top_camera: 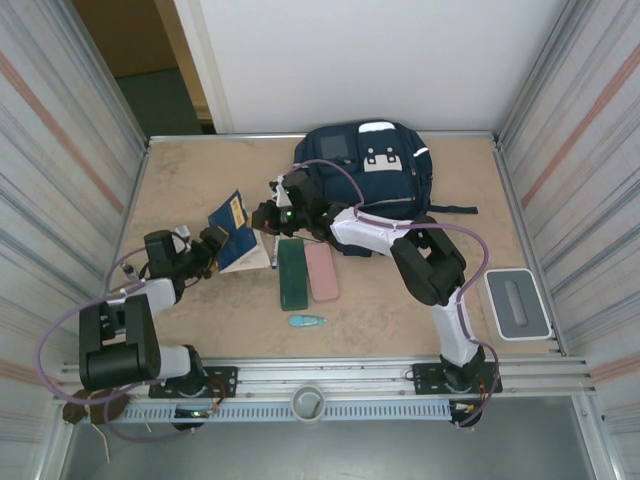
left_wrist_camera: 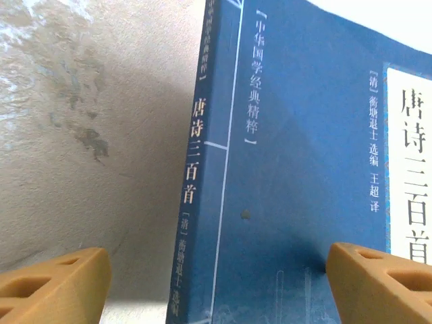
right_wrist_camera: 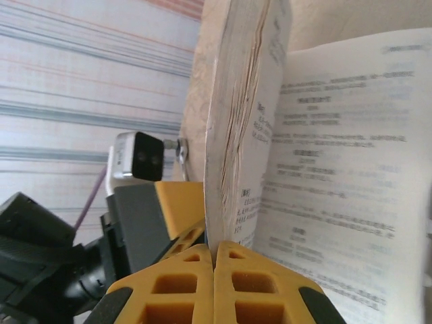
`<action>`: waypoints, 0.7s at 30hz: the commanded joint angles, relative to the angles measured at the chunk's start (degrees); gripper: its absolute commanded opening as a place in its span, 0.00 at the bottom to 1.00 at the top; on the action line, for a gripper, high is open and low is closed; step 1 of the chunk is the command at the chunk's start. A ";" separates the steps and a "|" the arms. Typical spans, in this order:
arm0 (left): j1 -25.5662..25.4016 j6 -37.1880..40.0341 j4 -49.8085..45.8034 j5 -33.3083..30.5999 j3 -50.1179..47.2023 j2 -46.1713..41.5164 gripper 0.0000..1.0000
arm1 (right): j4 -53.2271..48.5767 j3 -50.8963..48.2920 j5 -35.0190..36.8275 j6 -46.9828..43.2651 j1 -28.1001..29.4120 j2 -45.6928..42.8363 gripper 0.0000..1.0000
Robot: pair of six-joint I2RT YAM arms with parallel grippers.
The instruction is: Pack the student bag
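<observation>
Our right gripper [right_wrist_camera: 214, 253], bottom centre, clenches the blue poetry book [left_wrist_camera: 297, 169] by its pages; our left gripper [left_wrist_camera: 216, 266] stands released before its spine.

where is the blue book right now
In the top view the blue book stands open on the left half of the table, between the left hand and the right hand, just left of the green case.

Bright, even overhead light, soft shadows; book [right_wrist_camera: 337, 169] text blurred in right wrist view.
</observation>
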 commanded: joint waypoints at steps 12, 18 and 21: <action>-0.11 -3.66 11.92 6.66 0.48 -1.91 0.42 | 2.25 -2.35 -2.53 -0.25 -1.54 -1.21 0.00; -1.98 -2.83 8.55 5.81 1.94 -8.39 0.16 | -1.10 -3.26 -4.05 -4.36 -3.53 -2.76 0.00; -5.06 -2.53 7.07 5.38 3.86 -12.57 0.00 | -0.84 -5.89 -6.09 -6.81 -5.12 -5.77 0.02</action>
